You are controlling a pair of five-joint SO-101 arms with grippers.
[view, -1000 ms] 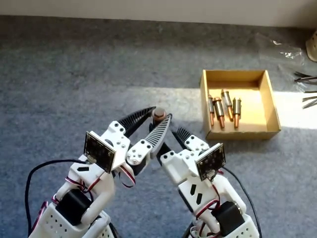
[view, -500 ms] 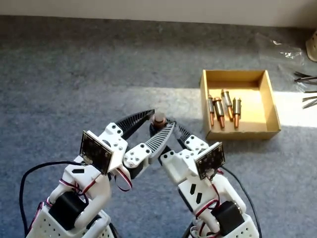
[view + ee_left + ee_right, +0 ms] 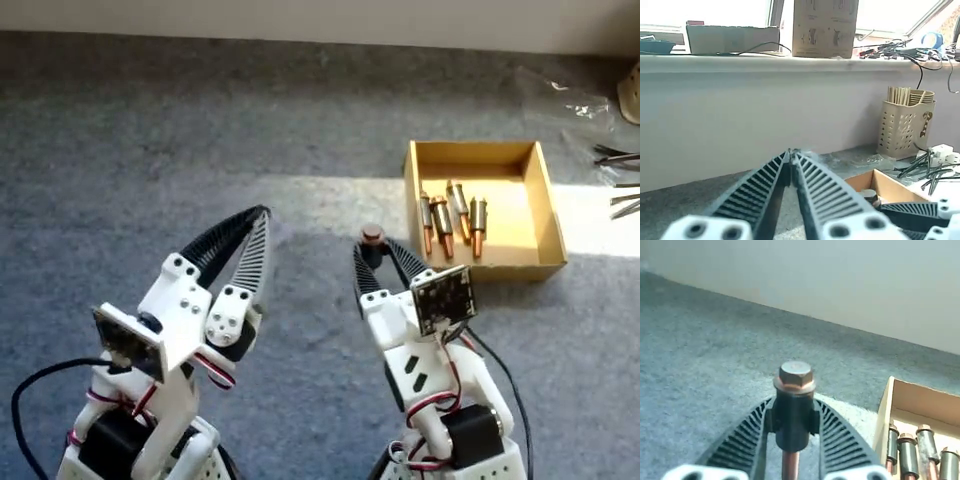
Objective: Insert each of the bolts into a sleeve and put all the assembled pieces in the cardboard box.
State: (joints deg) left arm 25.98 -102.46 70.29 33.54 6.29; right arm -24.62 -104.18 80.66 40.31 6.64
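Observation:
My right gripper [image 3: 380,262] is shut on an assembled piece [image 3: 794,410]: a copper bolt with its hex head on top, standing upright inside a dark sleeve. In the high view the bolt head [image 3: 372,236] sits just left of the cardboard box [image 3: 545,206]. The box holds several assembled pieces [image 3: 452,221] lying side by side, some of which show as pieces [image 3: 907,455] in the right wrist view. My left gripper [image 3: 258,222] is shut with nothing in it, raised over the carpet to the left of the right one; its fingertips [image 3: 791,154] meet.
Grey carpet covers the table. Black cables [image 3: 618,180] and a clear plastic bag [image 3: 560,100] lie right of and behind the box. A beige holder of sticks [image 3: 904,122] stands beyond the box by the wall.
The left gripper let go of the piece, shut, and drew back to the left. The right gripper, holding the assembled piece, shifted right toward the box.

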